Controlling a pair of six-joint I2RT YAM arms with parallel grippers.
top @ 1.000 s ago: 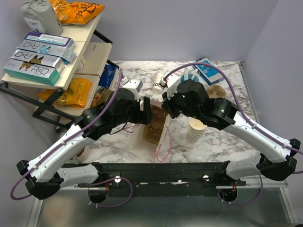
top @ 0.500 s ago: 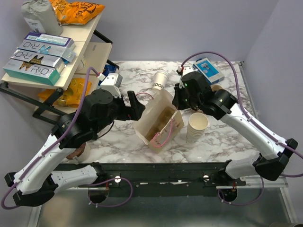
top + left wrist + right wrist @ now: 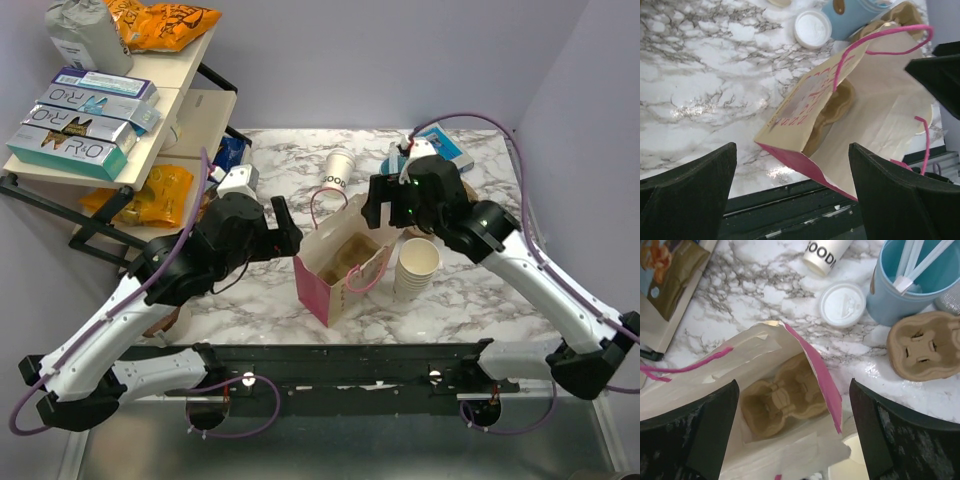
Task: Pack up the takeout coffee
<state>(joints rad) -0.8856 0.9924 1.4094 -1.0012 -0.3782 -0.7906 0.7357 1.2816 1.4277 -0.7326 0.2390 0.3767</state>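
The takeout coffee (image 3: 337, 170), a white cup with dark lettering low on its side (image 3: 823, 256), stands on the marble behind the bag. The paper bag (image 3: 335, 275) with pink sides and cord handles stands open between my arms. A brown cardboard carrier (image 3: 782, 397) lies in its bottom. My left gripper (image 3: 287, 230) is open just left of the bag, with the bag's pink side (image 3: 805, 160) seen past its fingers. My right gripper (image 3: 390, 212) hovers open over the bag's mouth (image 3: 794, 385). Neither touches the bag or the cup.
A round white lid (image 3: 842, 304) lies flat near the cup. A light-blue mug (image 3: 400, 162) with white sticks, a second brown carrier (image 3: 455, 190) and a stack of cream cups (image 3: 417, 265) crowd the right. A shelf (image 3: 100, 110) of boxes and snack bags stands left.
The bag has gone from being held open between both grippers to standing open on its own. My right gripper has opened and let go of it, and the left has drawn back to the left.
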